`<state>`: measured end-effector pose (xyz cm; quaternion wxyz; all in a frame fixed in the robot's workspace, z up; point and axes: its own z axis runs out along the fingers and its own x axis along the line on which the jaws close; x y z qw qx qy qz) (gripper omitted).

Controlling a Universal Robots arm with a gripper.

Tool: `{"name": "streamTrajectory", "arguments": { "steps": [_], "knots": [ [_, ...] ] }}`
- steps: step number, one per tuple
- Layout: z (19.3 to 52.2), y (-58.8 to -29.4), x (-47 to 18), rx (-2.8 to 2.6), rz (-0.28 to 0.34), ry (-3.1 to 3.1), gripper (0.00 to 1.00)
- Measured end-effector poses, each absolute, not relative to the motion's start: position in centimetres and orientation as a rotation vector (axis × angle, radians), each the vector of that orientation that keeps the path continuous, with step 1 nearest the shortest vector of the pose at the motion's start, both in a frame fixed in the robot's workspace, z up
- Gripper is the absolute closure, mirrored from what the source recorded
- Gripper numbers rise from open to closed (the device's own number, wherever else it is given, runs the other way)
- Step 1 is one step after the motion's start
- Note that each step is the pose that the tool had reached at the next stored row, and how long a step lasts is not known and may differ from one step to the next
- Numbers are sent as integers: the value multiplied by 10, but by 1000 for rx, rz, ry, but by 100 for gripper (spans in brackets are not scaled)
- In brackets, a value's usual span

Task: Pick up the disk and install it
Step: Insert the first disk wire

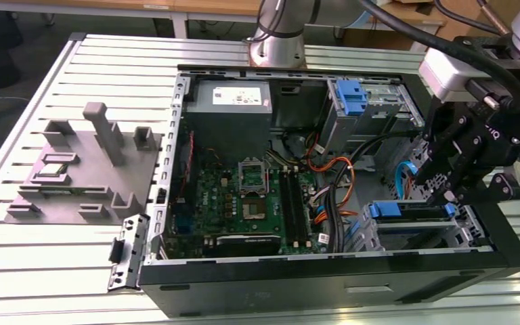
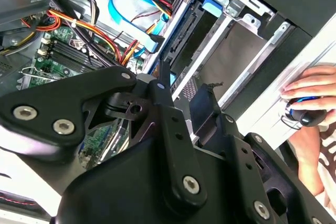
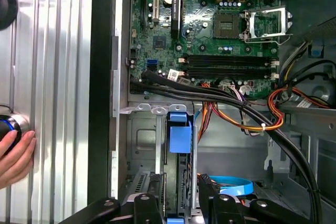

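Poising the end effector [image 3: 177,195] right above the drive bay [image 3: 140,142] in the computer case's [image 1: 332,288] near right corner, the disk [image 3: 178,135] standing on edge inside it, directly below, running left to right; grip impossible to tell.

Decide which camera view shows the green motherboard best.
The exterior view: the motherboard lies nearly whole inside the open case. The first wrist view gives a closer part with socket and memory slots; the second wrist view, a strip behind cables.
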<state>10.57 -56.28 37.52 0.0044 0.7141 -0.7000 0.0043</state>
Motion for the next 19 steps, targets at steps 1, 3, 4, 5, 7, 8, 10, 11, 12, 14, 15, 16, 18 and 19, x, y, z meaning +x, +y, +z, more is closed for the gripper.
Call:
{"name": "streamTrajectory", "arguments": {
  "steps": [1, 3, 4, 5, 7, 8, 10, 11, 12, 14, 15, 16, 18, 19],
  "knots": [
    [375, -563, 106, 2238, 14, -2193, 58],
    [375, -563, 106, 2238, 13, -2192, 58],
    [375, -563, 106, 2239, 13, -2192, 58],
    [375, -563, 106, 2239, 13, -2192, 58],
    [376, -563, 106, 2239, 13, -2192, 58],
    [376, -563, 106, 2239, 13, -2192, 58],
    [376, -563, 106, 2239, 13, -2192, 58],
    [376, -563, 106, 2238, 14, -2192, 58],
    [376, -563, 106, 2238, 14, -2192, 58],
    [376, -563, 106, 2239, 13, -2192, 58],
    [376, -563, 106, 2238, 13, -2192, 58],
    [377, -563, 106, 2238, 14, -2192, 58],
    [377, -563, 106, 2238, 14, -2192, 58],
    [378, -563, 106, 2238, 14, -2192, 58]
  ]
}}
